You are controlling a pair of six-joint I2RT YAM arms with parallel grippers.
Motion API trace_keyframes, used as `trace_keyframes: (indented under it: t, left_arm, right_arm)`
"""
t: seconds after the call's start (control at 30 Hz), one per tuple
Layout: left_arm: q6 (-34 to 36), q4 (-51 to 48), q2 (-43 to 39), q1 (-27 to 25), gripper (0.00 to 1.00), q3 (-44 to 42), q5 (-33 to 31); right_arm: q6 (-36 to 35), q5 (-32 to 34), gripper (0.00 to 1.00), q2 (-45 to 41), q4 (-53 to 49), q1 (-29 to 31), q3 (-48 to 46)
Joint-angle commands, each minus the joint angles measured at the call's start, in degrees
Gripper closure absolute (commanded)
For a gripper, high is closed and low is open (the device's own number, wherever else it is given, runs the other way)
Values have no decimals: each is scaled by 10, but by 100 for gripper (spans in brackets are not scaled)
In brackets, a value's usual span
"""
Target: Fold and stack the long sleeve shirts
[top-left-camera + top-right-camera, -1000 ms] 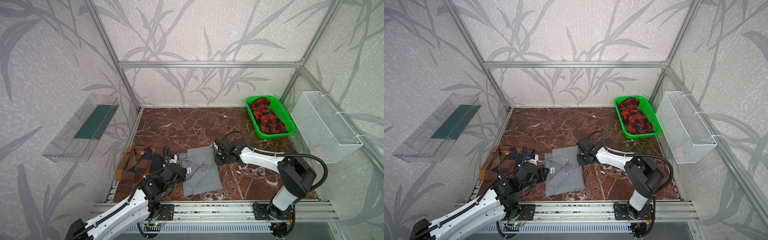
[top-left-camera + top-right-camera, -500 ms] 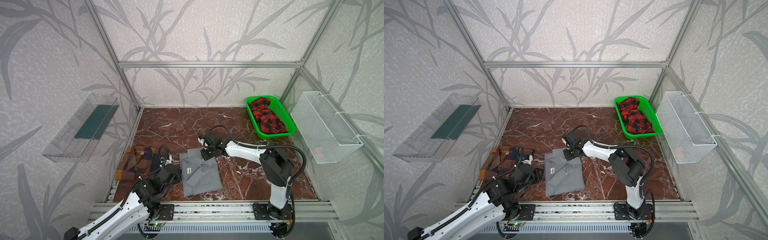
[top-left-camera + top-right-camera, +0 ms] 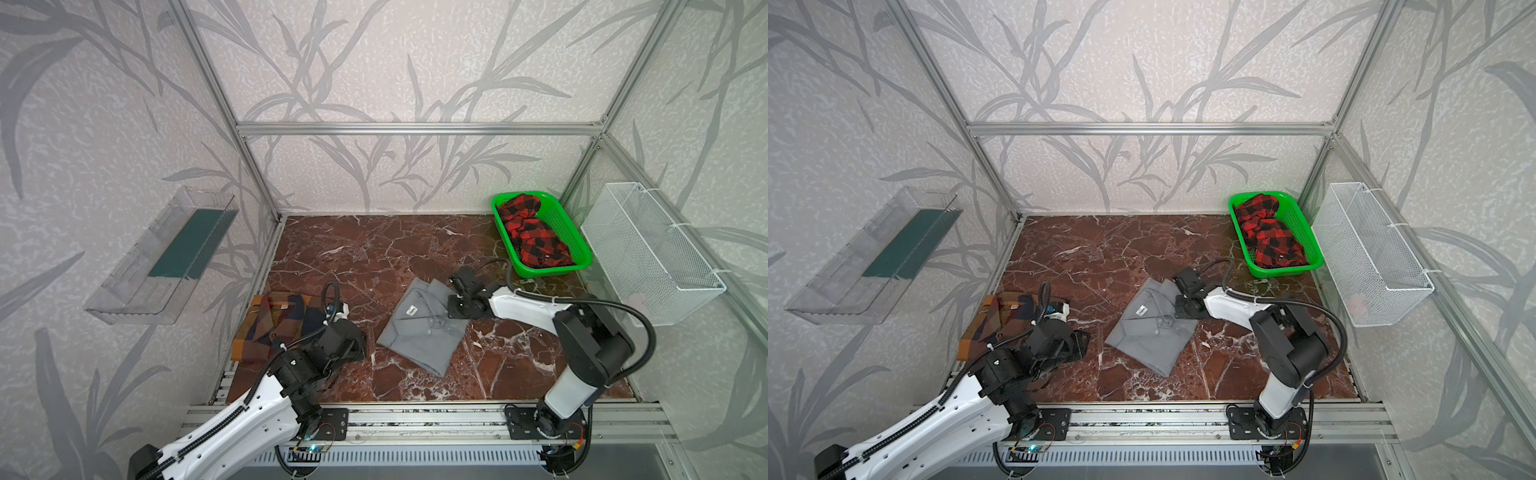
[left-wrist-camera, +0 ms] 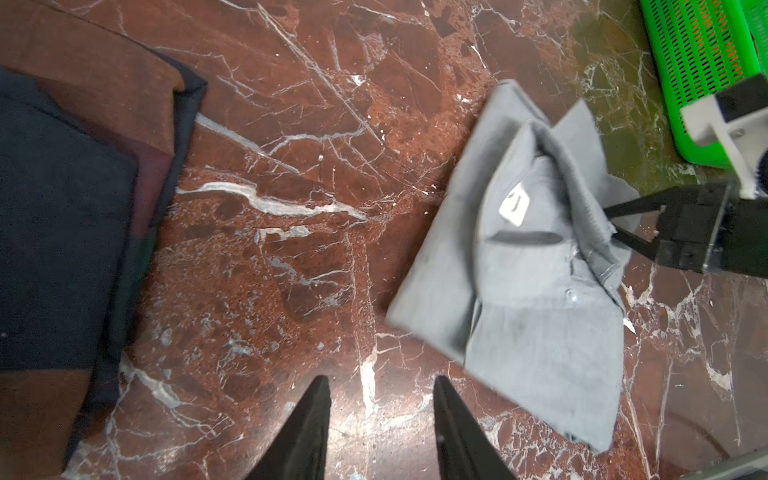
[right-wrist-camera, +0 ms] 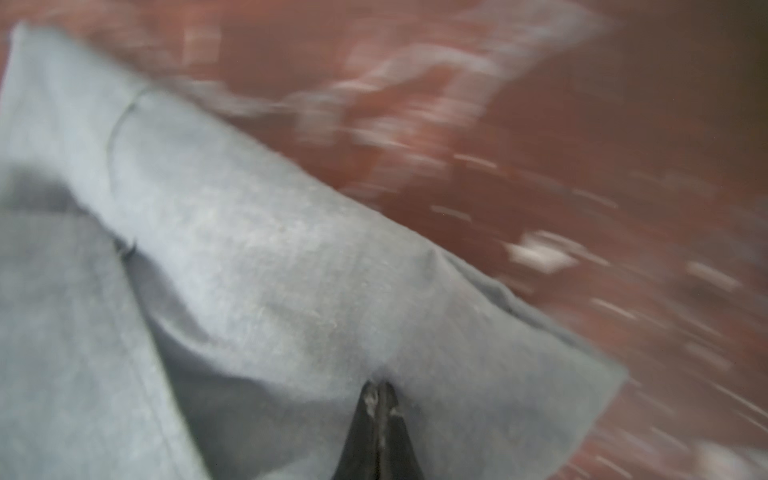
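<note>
- Far left: a clear plastic shelf (image 3: pixel 158 257) is fixed to the wall, with something dark green in it that I can't identify.
- The checked shirt (image 3: pixel 272 322) lies folded at the front left corner of the desk (image 3: pixel 374 249). In both top views the left arm covers its near right edge.
- The left arm (image 3: pixel 257 407) stretches low from the front rail, with its wrist just right of the checked shirt. The left jaws are released, with a clear gap and nothing in it. In the wrist view they sit over bare marble between the two shirts. In the top views the wrist hides the tips.
- The grey shirt (image 3: pixel 419 336) is folded and lies skewed mid-desk, collar toward the back, well apart from the checked one.
- The right arm (image 3: pixel 523 309) has its elbow bent up at the front right and its forearm reaching left, low over the desk. The right jaws are clenched on the grey shirt's right edge by the collar, and the cloth puckers at the tips. That wrist view is badly blurred, so I can't say how much cloth is caught.
- Back right: a green basket (image 3: pixel 582 257) holds a bundled red-and-black plaid cloth (image 3: pixel 532 237).
- Right wall: a white wire basket (image 3: pixel 648 257) has something pale pink inside, too faint to make out.
</note>
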Motion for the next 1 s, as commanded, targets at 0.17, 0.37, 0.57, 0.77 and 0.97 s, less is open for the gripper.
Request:
trace_keyframes:
  t: [0.17, 0.37, 0.57, 0.77, 0.97]
  left_arm:
    - [49, 75, 92, 5, 50, 40, 93]
    - [50, 131, 170, 4, 48, 65, 162]
    - [63, 186, 279, 3, 44, 109, 207]
    - [84, 206, 386, 4, 36, 148, 240]
    - [96, 230, 466, 4, 26, 186, 271]
  right_arm:
    - [123, -30, 69, -239, -17, 49, -160]
    - [57, 15, 58, -362, -82, 44, -146]
    - [-41, -91, 46, -333, -96, -65, -115]
    - [-83, -113, 42, -280, -90, -146, -120]
    - [-101, -162, 39, -232, -19, -196, -141]
